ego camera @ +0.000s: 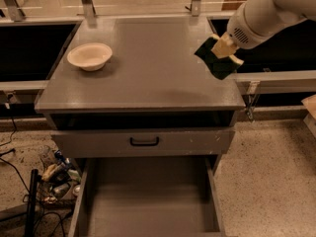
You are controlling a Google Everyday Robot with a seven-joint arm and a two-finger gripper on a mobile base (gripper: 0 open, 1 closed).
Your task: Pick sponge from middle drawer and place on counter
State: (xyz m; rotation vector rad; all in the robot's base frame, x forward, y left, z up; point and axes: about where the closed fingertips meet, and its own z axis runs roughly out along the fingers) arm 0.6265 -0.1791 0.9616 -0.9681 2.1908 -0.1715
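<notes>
Above the right edge of the matte grey, faintly speckled counter [148, 68], the cream gripper [222, 52] on a white arm [266, 11] clasps the dark green sponge [216, 64]. The bowl [90, 56] at far left is cream, the middle drawer [148, 201] plain grey, and the floor [269, 177] speckled beige.

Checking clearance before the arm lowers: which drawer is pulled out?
The middle drawer, below the shut drawer with the black handle. The end effector holds the sponge by the counter's right edge.
</notes>
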